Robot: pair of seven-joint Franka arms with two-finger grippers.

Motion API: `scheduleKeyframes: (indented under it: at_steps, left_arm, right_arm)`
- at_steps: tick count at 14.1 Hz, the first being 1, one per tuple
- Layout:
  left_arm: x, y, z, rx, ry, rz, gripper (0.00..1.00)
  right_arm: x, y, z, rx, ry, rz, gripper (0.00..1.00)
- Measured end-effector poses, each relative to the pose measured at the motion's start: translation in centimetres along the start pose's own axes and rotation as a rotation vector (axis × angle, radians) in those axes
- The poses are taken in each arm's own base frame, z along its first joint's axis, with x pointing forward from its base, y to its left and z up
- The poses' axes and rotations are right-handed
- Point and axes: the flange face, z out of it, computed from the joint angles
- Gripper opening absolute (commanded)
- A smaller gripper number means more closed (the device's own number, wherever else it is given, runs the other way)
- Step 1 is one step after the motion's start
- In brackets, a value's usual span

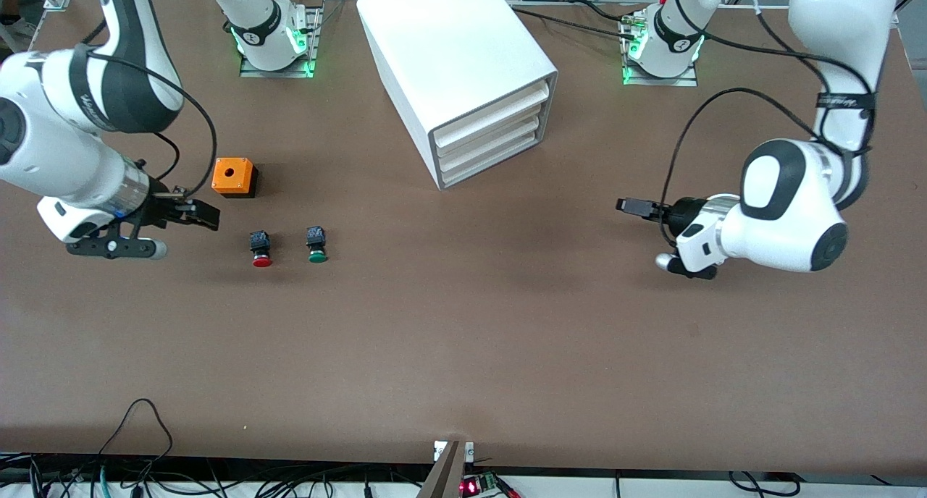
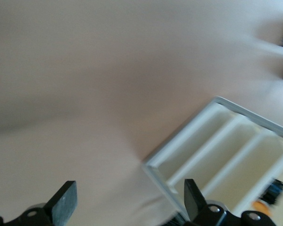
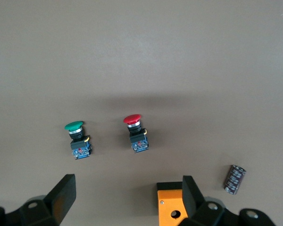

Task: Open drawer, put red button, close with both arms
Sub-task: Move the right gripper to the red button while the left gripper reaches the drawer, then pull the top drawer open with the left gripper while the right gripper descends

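Red button lies beside the green button, at seven o'clock from the shut drawer; probably light, rigid, best gripped across its square body; both left gripper and right gripper hover, fingers apart, empty.

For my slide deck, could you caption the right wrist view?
Open right gripper hovering over the table above the red button, green button, orange box and a small dark cylinder.
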Motion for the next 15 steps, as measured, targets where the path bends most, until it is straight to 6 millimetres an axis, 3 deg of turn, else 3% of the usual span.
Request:
scheduleKeyframes:
  at_steps: [3, 6, 8, 10, 15]
  left_arm:
    - [-0.1, -0.6, 8.8, -0.199, -0.111, 0.073, 1.00]
    - [-1.2, 1.5, 16.9, -0.320, -0.197, 0.118, 0.99]
    - [-2.2, 3.5, 20.9, -0.361, -0.210, 0.115, 0.98]
    - [-3.1, 5.2, 23.2, -0.385, -0.222, 0.117, 0.97]
    - [-4.1, 5.8, 24.8, -0.404, -0.246, 0.139, 0.93]
  right_arm:
    - [0.6, -0.2, 5.0, -0.003, 0.007, 0.004, 1.00]
    - [-0.3, -0.2, 10.2, -0.001, 0.037, -0.004, 1.00]
    - [-1.1, -0.7, 12.1, 0.000, 0.048, -0.069, 1.00]
    - [-1.7, -1.3, 13.1, 0.000, 0.039, -0.133, 1.00]
    - [-2.5, -1.3, 15.6, -0.004, -0.009, -0.256, 1.00]
